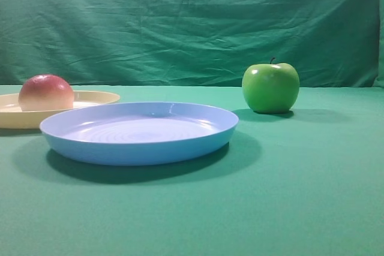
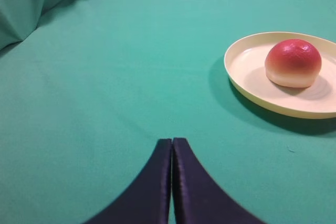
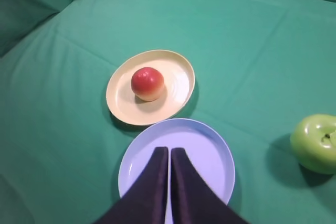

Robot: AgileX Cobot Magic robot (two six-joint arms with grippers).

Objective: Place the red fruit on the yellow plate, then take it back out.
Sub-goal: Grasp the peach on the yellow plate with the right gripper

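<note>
Red fruit sits on yellow plate; both sets of fingers clenched, holding nothing.

Round matte red fruit fading to cream below (image 3: 147, 83) rests inside the shallow pale yellow plastic plate (image 3: 181, 72), upper centre of the right wrist view, so the placing half looks done and the take-out is left. Right gripper (image 3: 169, 153) hangs above the round light blue plate (image 3: 218, 153), pressed together, clear of the fruit. Left gripper (image 2: 172, 145) is also clamped empty over bare green counter (image 2: 105, 77), plate at right of its frame. Glossy green apple (image 1: 270, 87) stands apart at right, likely a distractor.
</note>
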